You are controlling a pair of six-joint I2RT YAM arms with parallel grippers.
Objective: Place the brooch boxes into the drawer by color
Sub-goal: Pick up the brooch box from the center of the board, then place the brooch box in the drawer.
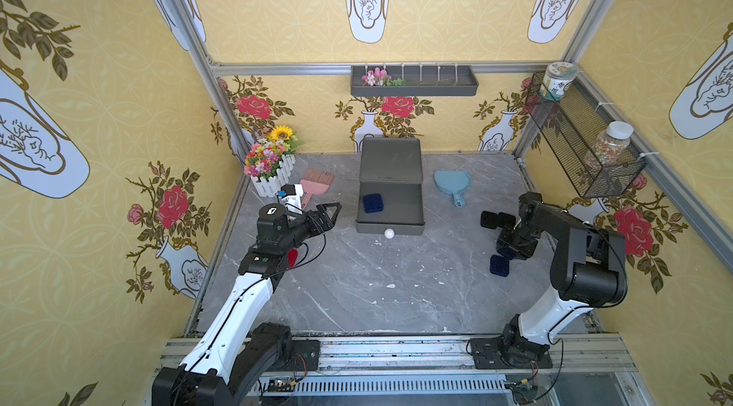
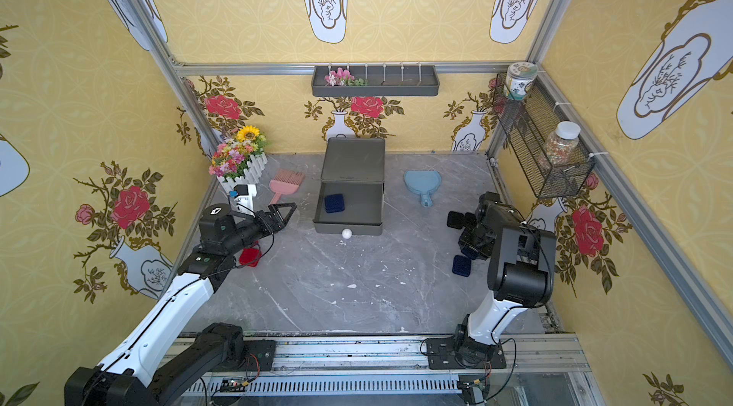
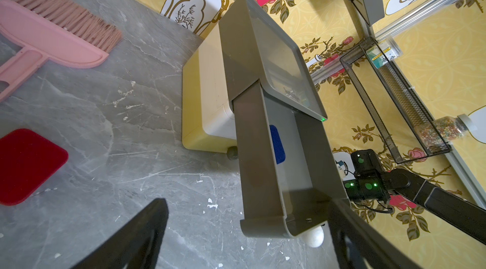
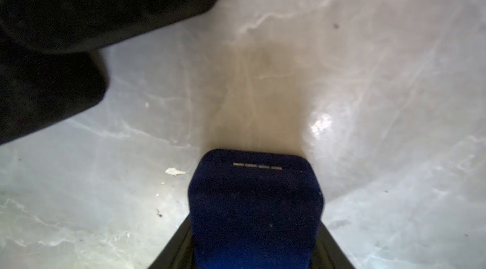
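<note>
A dark blue velvety brooch box (image 4: 255,202) is clamped in the right gripper (image 4: 256,231), close to the grey marble table (image 4: 368,70). A second blue box (image 1: 373,203) is seen in the open dark grey drawer (image 1: 390,227); the left gripper (image 1: 335,214) is spread wide.

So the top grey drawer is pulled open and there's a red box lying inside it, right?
Not quite. The open grey drawer holds a dark blue box, not a red one, as both top views show. The red box lies outside it on the table.
</note>
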